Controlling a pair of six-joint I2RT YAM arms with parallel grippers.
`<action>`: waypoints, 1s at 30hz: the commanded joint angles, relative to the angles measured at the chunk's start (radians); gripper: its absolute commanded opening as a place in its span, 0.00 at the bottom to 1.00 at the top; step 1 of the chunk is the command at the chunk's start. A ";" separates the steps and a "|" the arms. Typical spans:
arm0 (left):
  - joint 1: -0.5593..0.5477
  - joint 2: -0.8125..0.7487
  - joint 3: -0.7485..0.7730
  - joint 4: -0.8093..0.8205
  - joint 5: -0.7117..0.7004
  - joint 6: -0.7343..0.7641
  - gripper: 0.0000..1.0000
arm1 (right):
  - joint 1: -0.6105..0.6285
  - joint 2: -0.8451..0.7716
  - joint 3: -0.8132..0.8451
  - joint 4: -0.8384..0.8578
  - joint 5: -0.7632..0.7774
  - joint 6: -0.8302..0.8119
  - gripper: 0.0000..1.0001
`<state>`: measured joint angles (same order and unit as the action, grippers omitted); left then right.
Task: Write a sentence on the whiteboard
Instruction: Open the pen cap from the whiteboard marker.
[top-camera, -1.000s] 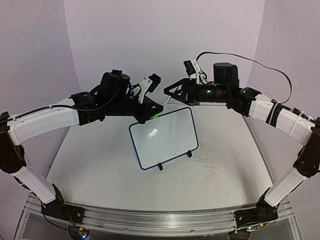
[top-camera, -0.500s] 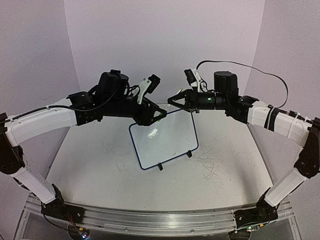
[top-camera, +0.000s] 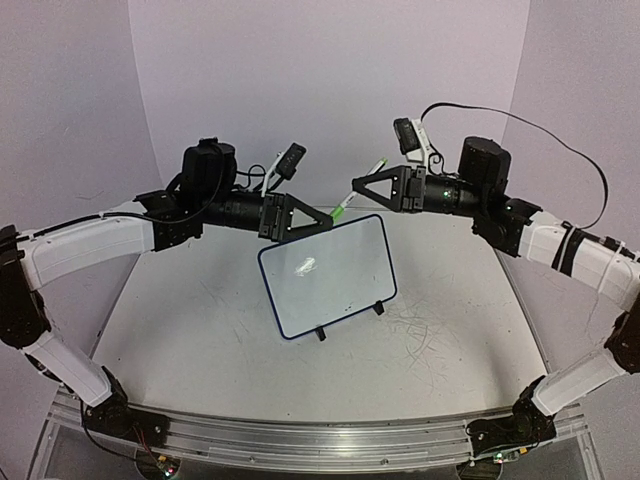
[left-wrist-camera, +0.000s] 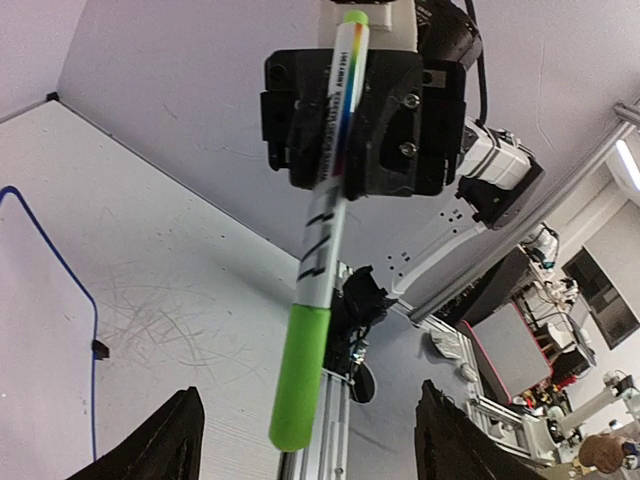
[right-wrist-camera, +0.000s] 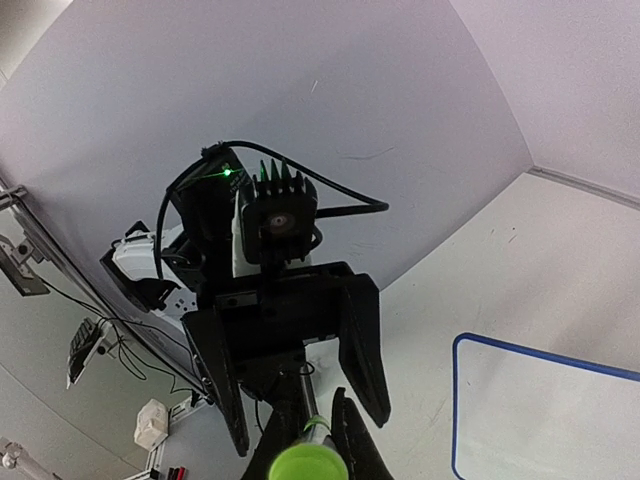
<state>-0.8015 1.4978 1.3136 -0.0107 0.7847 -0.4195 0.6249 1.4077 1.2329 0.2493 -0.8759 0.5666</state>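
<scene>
Whiteboard whole overhead, marker lettering left-wrist only

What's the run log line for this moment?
left gripper: open, off marker | right gripper: shut on marker | marker: capped | whiteboard: standing on table

The whiteboard has a glossy, smooth white face, the tabletop is matt and scratched, the marker is smooth plastic, and the near-edge rail is brushed metal.
</scene>
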 joint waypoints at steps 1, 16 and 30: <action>-0.015 0.008 -0.007 0.180 0.134 -0.091 0.72 | 0.002 -0.027 -0.024 0.094 -0.028 0.024 0.00; -0.035 0.038 0.000 0.189 0.059 -0.072 0.12 | 0.003 -0.038 -0.070 0.188 -0.064 0.099 0.00; 0.058 -0.128 -0.226 0.153 -0.025 0.000 0.00 | -0.235 -0.159 -0.109 0.191 -0.006 0.166 0.00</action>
<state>-0.8164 1.4684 1.1593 0.1732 0.7964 -0.4443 0.5659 1.3727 1.1505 0.3702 -0.9234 0.6863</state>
